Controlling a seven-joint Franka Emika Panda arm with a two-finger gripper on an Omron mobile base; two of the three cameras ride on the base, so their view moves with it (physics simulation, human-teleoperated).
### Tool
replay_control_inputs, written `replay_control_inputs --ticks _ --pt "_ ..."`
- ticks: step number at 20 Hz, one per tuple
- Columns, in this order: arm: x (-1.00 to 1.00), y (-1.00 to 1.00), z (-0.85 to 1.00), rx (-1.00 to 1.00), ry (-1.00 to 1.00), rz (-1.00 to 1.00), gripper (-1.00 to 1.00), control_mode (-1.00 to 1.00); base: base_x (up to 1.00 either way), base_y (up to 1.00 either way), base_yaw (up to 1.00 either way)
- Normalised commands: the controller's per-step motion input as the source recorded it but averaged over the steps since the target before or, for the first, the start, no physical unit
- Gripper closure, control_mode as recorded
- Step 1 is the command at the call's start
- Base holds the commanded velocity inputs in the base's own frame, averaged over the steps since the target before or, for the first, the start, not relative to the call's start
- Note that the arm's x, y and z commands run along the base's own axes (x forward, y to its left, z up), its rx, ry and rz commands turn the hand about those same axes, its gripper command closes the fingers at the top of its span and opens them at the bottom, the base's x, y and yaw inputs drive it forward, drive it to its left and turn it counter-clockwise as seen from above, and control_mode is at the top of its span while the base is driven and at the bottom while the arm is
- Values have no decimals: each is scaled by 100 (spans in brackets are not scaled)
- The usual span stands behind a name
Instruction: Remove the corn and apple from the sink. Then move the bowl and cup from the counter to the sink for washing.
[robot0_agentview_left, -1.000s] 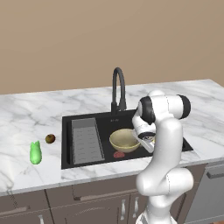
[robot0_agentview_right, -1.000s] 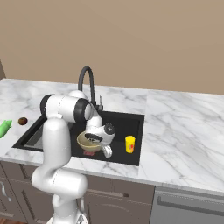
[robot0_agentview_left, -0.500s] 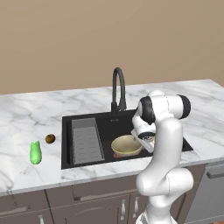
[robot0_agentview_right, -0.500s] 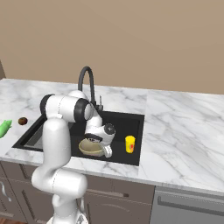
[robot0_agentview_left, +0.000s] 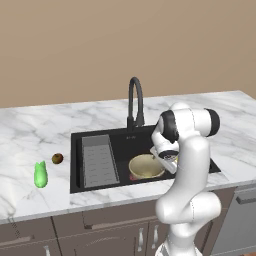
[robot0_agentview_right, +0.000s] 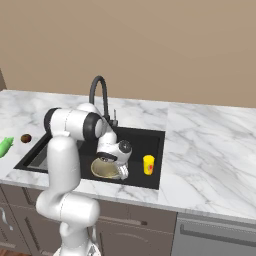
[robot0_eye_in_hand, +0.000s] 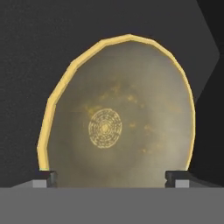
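We find the bowl (robot0_agentview_left: 146, 165) lying on the floor of the sink (robot0_agentview_left: 100, 137), in the basin's right part and toward its front wall, right way up with its hollow facing upward. A small reddish patch shows at the bowl's front left edge in the left base view; we cannot tell what it is. In the hand view the bowl (robot0_eye_in_hand: 118, 118) lies directly beneath the camera, its pale rim unbroken and a ringed mark at the centre of its floor.

The gripper (robot0_eye_in_hand: 111, 178) hangs just above the bowl's near rim. Its fingertips (robot0_eye_in_hand: 46, 178) stand wide apart, one at each side of the rim, and nothing is clamped between them; we judge the claw spread and empty.

The cup (robot0_agentview_right: 148, 164) stands upright inside the sink (robot0_agentview_right: 135, 135) near its right wall, just beside the bowl (robot0_agentview_right: 106, 169) and apart from it.

The corn (robot0_agentview_left: 40, 174) lies on the counter (robot0_agentview_left: 35, 127) left of the sink, toward the counter's front edge. The apple (robot0_agentview_left: 57, 158) rests near it, between the corn and the sink's left rim, touching neither. The ribbed drain rack (robot0_agentview_left: 98, 160) occupies the sink's left part, and the black faucet (robot0_agentview_left: 135, 102) rises at the sink's rear rim.
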Motion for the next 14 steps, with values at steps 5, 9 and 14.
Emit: replay_control_inputs --ticks 5,9,14 --pt "-3 -4 7 0 -1 2 -100 -100 0 0 0" --pt "-7 -5 11 0 -3 1 -100 -100 0 0 0" --pt "-8 -7 18 0 -2 0 -100 -100 0 0 0"
